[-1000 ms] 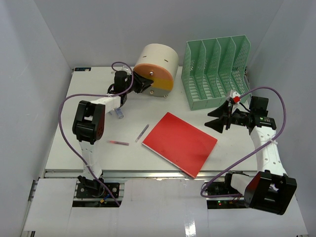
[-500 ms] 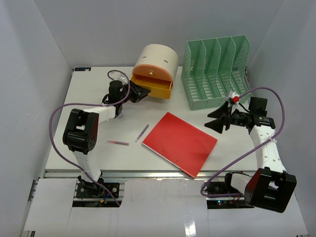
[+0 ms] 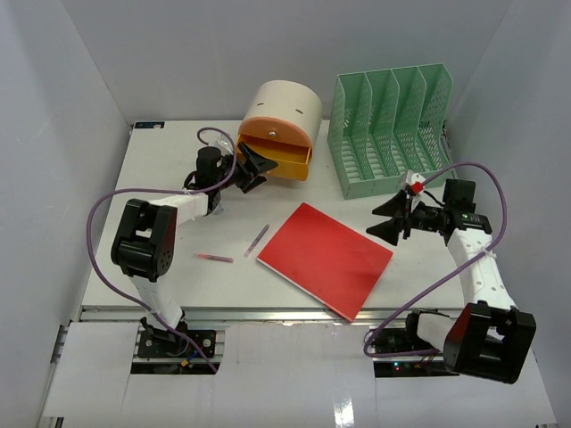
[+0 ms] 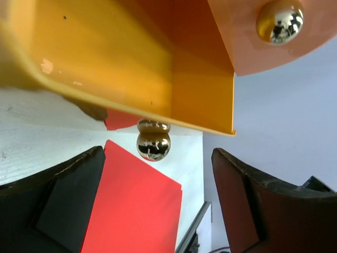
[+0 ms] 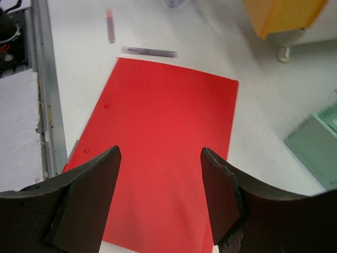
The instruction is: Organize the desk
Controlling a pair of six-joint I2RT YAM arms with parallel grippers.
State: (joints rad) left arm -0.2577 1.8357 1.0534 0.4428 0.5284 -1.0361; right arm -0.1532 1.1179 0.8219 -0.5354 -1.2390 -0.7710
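Left tool (image 3: 252, 169) spread, one finger on each side of the drawer knob (image 4: 154, 145), not touching it. Orange drawer (image 3: 284, 159) sticks out of the round-topped cabinet (image 3: 285, 107). Right tool (image 3: 393, 217) also spread, empty, hanging near the right corner of the red folder (image 3: 326, 259). Tabletop (image 3: 161, 156) spans mid top view, carrying cabinet, folder, purple pen (image 3: 257, 239), red pen (image 3: 215, 258) and green file rack (image 3: 393, 129).

Orange drawer (image 4: 121, 58) fills upper left + centre. Chrome knob (image 4: 153, 143) sits just below its lower edge, mid-frame, btwn the spread black fingers of left gripper (image 4: 157, 153), touching neither. 2nd knob (image 4: 279, 21) upper right. Red folder (image 4: 131, 211) bottom centre, on white desk (image 4: 47, 121) at left.
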